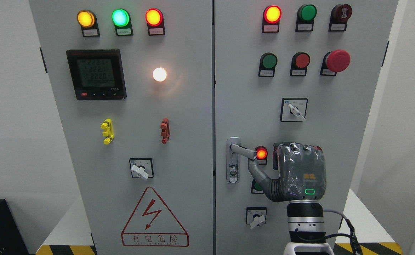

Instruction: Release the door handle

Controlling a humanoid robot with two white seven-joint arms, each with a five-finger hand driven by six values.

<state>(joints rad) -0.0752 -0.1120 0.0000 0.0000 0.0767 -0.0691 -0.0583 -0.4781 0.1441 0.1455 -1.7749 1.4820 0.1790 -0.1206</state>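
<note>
The left door of the grey steel control cabinet [129,141] carries 3 lit round lamps, a black digital meter [96,74], 1 white lamp [159,74], a yellow clip [107,131], a red-brown clip [165,130], a rotary selector switch and a red-bordered triangular warning sign [154,217]. No left hand is in view.

On the right door, near its left edge, sits the silver metal door handle [241,151]: a vertical backplate with a lever swung out to the right, its tip ending just beside a lit red lamp [261,153].

The right hand [296,171], grey and wrapped in clear film, rises from the bottom edge right of the middle. Its palm stands to the right of the lever, back toward the camera. 1 grey digit [259,172], apparently the thumb, reaches up and left so that its tip lies at or just under the lever's free end; whether it touches cannot be told. The other fingers are curled forward behind the palm and hidden, so whether they clasp anything cannot be told.

Judgement: the release looks under way but not finished. The palm is already clear of the lever, yet the 1 digit remains at its tip. What is left is drawing that digit and the hand away from the door.
</note>
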